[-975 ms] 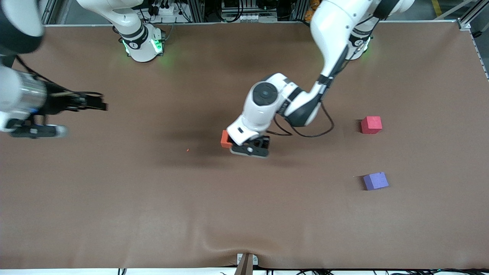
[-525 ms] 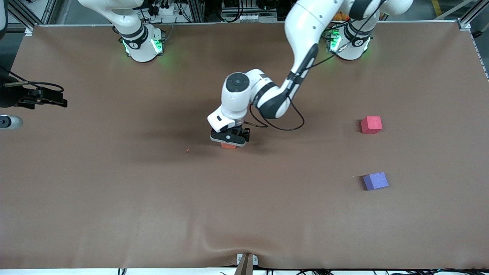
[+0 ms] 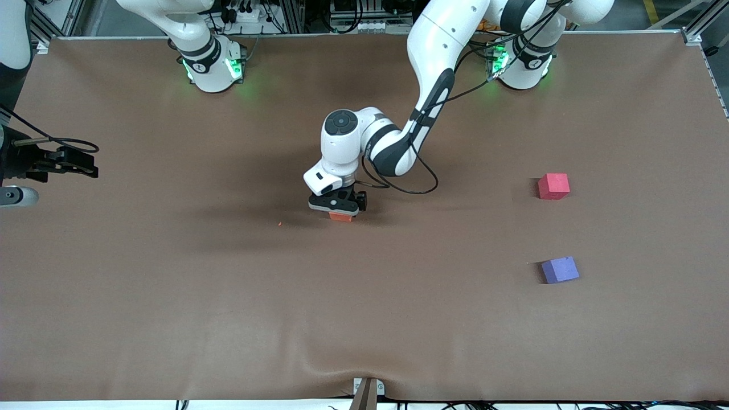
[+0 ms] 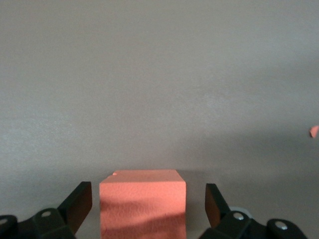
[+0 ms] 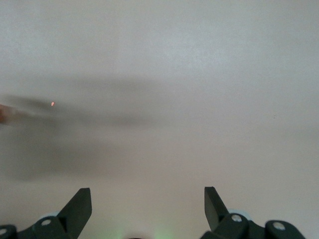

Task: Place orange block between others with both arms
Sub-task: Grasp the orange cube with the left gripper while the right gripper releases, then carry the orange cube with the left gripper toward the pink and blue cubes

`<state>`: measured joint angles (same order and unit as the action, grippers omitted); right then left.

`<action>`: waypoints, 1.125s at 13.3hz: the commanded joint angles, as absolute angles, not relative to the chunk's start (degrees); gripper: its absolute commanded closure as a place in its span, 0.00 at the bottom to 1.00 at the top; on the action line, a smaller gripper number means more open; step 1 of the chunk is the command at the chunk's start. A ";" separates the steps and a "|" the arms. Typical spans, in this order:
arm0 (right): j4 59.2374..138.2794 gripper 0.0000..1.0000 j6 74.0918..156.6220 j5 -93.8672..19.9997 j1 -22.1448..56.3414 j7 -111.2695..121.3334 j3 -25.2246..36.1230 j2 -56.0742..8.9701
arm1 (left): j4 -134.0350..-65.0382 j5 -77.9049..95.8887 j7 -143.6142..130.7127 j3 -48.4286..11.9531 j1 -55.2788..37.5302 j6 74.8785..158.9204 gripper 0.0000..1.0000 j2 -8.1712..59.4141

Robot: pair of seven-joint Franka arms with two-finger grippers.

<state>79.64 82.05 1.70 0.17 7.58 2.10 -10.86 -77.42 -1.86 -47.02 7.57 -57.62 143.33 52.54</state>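
Observation:
The orange block rests on the brown table near its middle. My left gripper is down over it, open, with one finger on each side and a gap showing between each finger and the block. The others lie toward the left arm's end of the table: a red-pink cube, and a purple cube nearer to the front camera. My right gripper waits open over the table's edge at the right arm's end, with nothing between its fingers.
A tiny orange crumb lies on the mat beside the orange block, toward the right arm's end. The brown mat has a slight wrinkle near its front edge. A cable loops from the left wrist.
The left gripper has swung from beside the orange block to over it and come down around it. The right arm has drawn back toward its end of the table.

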 commanded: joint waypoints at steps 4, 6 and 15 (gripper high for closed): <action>81.39 0.00 82.18 2.81 -3.52 8.61 0.88 -9.67 | -76.02 -4.91 -58.89 8.44 -58.27 144.23 1.00 53.44; 81.30 0.00 82.09 2.72 -3.25 8.44 0.88 -9.58 | -76.90 -5.54 -58.62 8.52 -57.83 143.18 1.00 52.30; 81.04 0.00 78.76 1.76 -2.81 5.98 0.88 -9.40 | -76.90 -5.27 -57.48 8.35 -43.53 126.76 1.00 40.45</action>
<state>80.21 79.99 1.80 -2.54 7.14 1.40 -10.76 -75.65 -3.80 -56.79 9.26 -47.66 130.47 44.25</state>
